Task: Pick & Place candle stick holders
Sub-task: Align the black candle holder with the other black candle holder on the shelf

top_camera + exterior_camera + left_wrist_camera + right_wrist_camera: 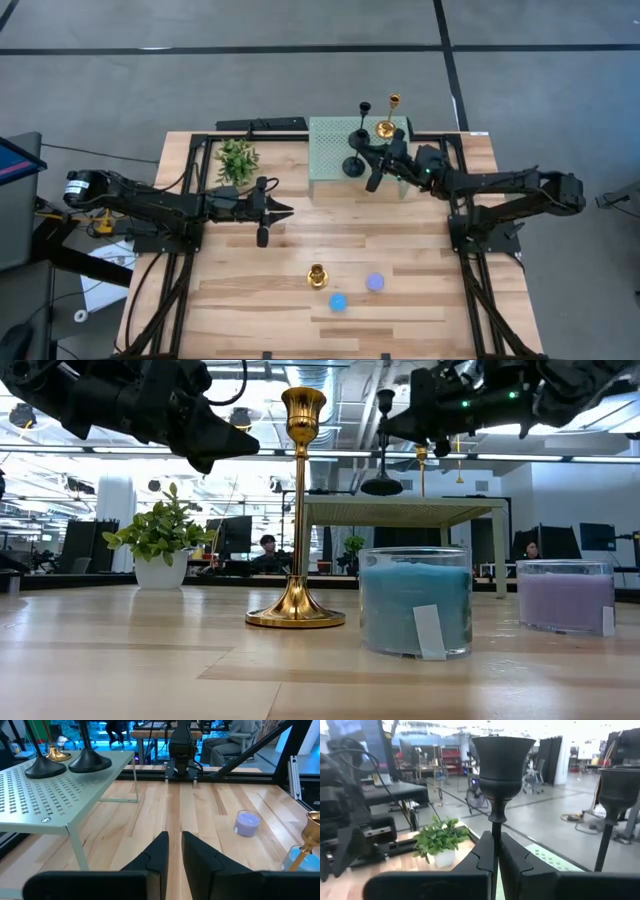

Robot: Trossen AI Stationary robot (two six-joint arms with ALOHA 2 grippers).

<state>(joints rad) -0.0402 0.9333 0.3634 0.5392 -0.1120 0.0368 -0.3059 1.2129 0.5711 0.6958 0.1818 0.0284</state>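
Observation:
A green perforated stand (330, 150) stands at the table's far middle. On it are a gold candlestick holder (388, 118) and a black one (361, 122). My right gripper (370, 166) is shut on the second black holder (353, 167) over the stand's near left part. The holder's base (90, 762) hangs a little above the stand's top. A second gold holder (318, 275) stands on its base on the bare table, toward the near edge. My left gripper (287, 210) is slightly open and empty, left of the stand. My right gripper pinches the black holder's thin stem (495, 827) between its two fingers, just under the cup (503, 762). The fingers come about level from the table's right and lie across the stem. The holder stands upright, its base a little above the stand's top.
A green potted plant (237, 160) stands left of the stand. A blue candle jar (338, 301) and a purple one (375, 282) sit near the gold holder on the table. Black frame rails run along both table sides. People sit in the room beyond.

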